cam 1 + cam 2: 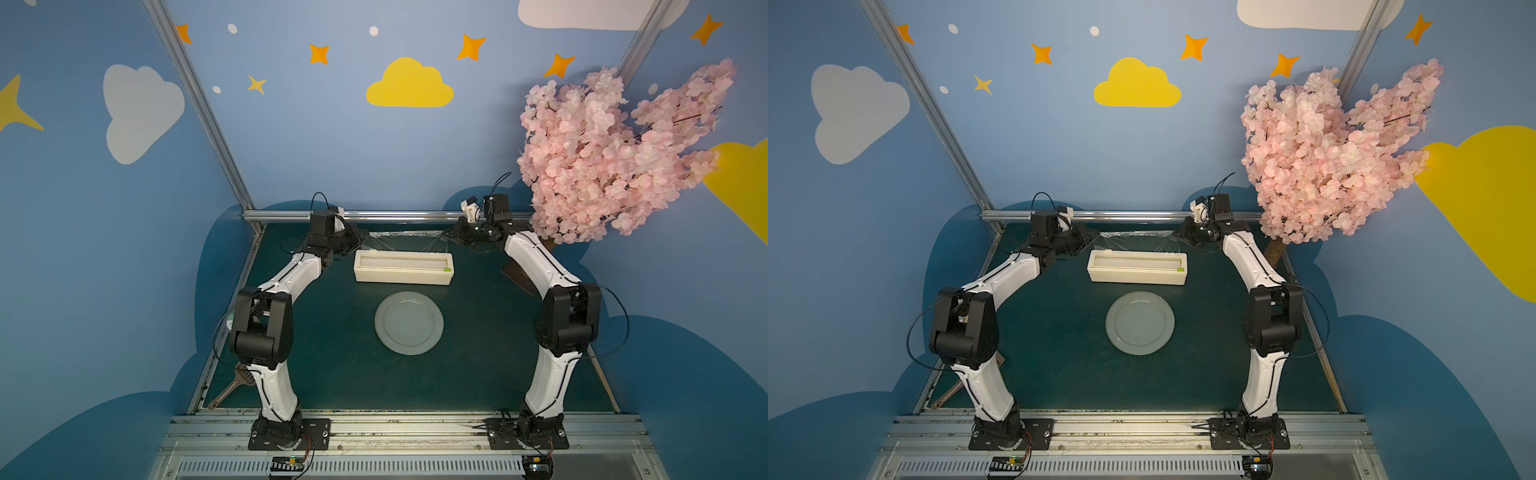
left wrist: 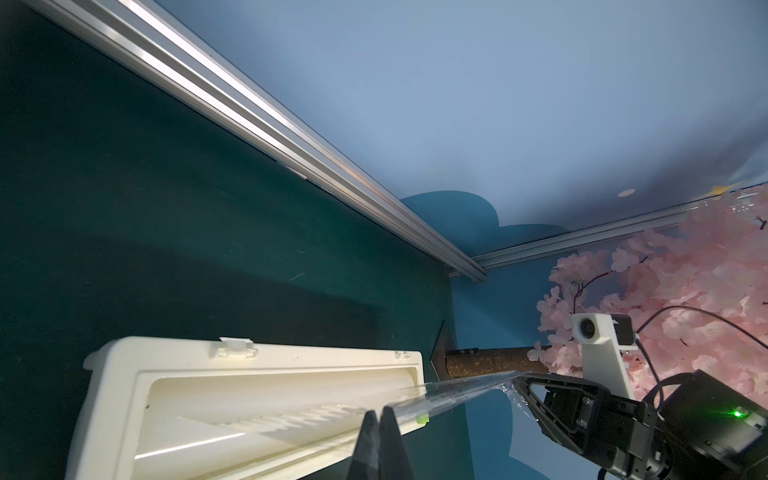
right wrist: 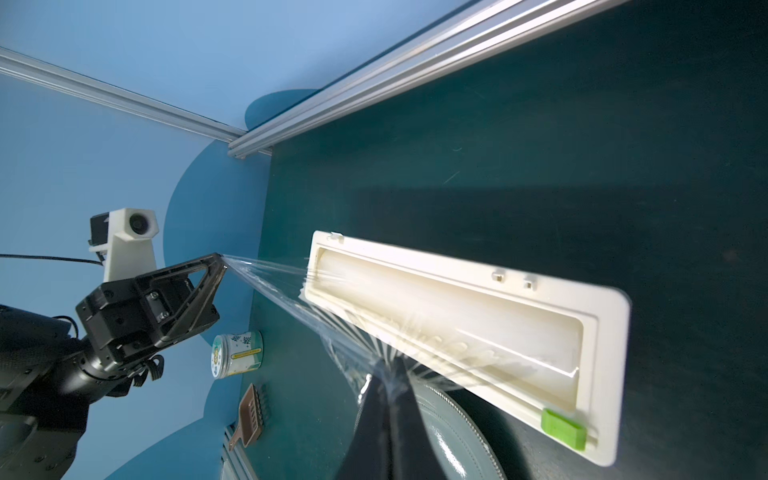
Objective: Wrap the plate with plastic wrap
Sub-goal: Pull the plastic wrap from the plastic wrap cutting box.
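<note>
Left arm (image 1: 286, 272): extended to the far side, elbow raised
Right arm (image 1: 540, 266): extended likewise, mirrored
Left gripper (image 1: 365, 236): closed, turned inward
Right gripper (image 1: 445, 235): closed, turned inward

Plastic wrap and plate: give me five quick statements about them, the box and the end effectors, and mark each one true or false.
1. The plastic wrap is stretched between the left end effector and the right end effector. True.
2. The plate is already covered with wrap. False: it lies bare.
3. In a top view, the cream box lies between the plate and the stretched wrap. True.
4. Both end effectors are open. False: each is shut on the wrap.
5. The box's green tab sits at its left end. False: it sits at the right end.
</note>
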{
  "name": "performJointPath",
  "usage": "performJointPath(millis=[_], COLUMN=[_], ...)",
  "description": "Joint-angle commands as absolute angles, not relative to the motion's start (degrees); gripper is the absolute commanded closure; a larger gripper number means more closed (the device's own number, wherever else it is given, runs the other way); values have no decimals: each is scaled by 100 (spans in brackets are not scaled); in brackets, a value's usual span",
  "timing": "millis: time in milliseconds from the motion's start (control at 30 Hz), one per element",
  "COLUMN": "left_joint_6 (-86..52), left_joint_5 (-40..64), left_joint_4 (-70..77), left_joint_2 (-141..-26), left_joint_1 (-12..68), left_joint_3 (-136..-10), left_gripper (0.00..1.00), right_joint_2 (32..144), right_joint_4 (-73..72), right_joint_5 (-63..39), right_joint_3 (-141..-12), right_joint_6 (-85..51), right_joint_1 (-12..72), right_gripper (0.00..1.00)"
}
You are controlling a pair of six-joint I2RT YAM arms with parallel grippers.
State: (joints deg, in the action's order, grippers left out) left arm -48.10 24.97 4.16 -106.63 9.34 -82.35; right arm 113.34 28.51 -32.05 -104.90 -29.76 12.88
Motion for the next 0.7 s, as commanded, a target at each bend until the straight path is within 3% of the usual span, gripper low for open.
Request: performJointPath(millis=[0,667], left_joint_6=[-4577,-4402], left_joint_5=[2368,2689], left_joint_4=[100,-761], left_joint_2=[-10634,-10526], left_joint_1=[766,751], left_joint_3=[-8658,-9735], left_gripper=[97,97], right_joint_2=[11381,11102], right_joint_4=[3118,3213], right_joint_5=[-3200,-3299], right_joint_3=[-10989,-11536], right_joint_6=[-3027,-3313], right_joint_1=[1195,1157], right_gripper=[100,100])
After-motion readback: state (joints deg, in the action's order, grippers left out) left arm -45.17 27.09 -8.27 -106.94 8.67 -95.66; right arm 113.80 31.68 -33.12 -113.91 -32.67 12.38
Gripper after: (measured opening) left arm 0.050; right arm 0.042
